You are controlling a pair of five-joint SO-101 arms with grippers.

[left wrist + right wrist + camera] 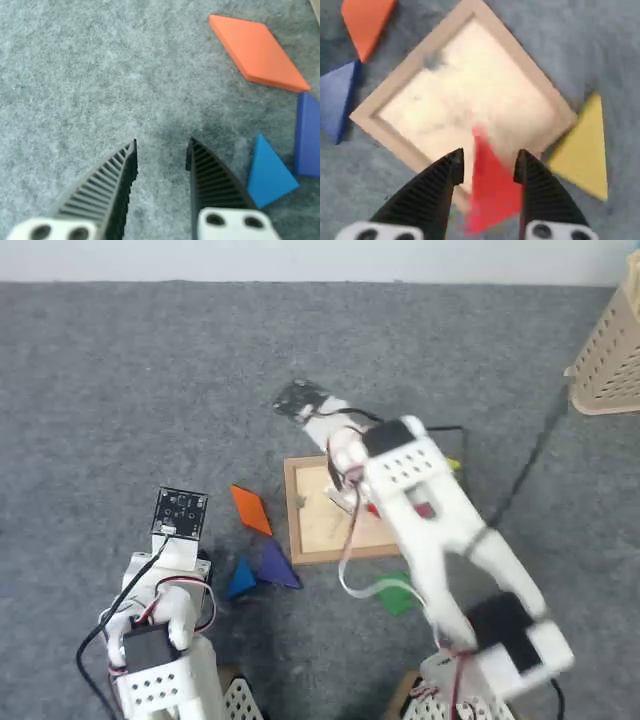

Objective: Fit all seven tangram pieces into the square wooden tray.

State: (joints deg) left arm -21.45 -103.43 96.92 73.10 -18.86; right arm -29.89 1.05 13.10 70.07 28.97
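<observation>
The square wooden tray lies mid-table on grey carpet, its floor bare where it shows. My right gripper hangs over the tray's edge, shut on a red triangle that overlaps the rim. A yellow triangle lies just outside the tray. An orange parallelogram, a purple triangle and a light blue triangle lie left of the tray, and a green piece lies in front of it. My left gripper is open over bare carpet, with the light blue triangle close beside one finger.
A beige perforated basket stands at the back right. A black cable runs across the carpet to the right of the tray. A small dark board on my right arm shows behind the tray.
</observation>
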